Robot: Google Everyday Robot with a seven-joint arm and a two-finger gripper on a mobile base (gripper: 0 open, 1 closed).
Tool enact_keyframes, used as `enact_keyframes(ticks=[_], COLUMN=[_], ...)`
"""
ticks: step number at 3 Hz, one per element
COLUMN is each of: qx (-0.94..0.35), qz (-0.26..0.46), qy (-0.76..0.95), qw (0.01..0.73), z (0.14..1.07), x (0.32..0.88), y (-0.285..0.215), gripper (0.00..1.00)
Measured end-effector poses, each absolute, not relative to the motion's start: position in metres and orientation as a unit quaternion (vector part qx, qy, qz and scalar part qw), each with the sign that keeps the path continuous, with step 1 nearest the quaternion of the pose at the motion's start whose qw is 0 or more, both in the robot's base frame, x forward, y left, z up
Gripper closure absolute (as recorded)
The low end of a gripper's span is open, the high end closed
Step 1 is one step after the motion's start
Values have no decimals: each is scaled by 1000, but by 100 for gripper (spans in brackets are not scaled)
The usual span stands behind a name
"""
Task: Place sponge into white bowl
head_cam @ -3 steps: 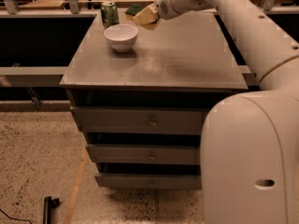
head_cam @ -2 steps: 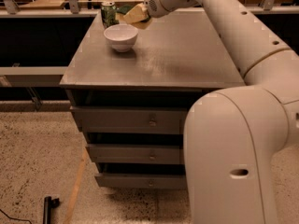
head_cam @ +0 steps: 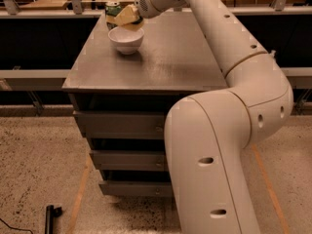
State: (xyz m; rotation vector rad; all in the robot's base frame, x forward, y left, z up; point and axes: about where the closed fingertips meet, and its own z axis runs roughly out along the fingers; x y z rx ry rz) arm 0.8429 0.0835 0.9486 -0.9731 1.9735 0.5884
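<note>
The sponge [head_cam: 120,18] aloft over the white bowl [head_cam: 126,42].
The gripper [head_cam: 129,16] hangs over the cabinet top's [head_cam: 175,57] far left corner, jaws opening around the tilted sponge, just above the bowl's back rim. A green can [head_cam: 112,8] stands close behind.

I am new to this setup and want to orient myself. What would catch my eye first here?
The big white arm fills the right foreground and reaches over the grey cabinet. At its far left corner the gripper is letting go of the sponge just above the bowl, with a green can behind.
</note>
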Motion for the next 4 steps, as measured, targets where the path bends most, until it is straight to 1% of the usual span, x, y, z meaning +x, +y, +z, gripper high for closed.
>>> enact_keyframes(ticks=[1, 2, 3, 4], qx=[-386, -377, -374, -366], qz=[233, 232, 235, 234], qy=[788, 789, 788, 784], qw=[420, 426, 429, 443], z=[948, 951, 952, 967], x=[850, 855, 856, 852], y=[88, 87, 87, 71], gripper=[36, 4, 0, 0])
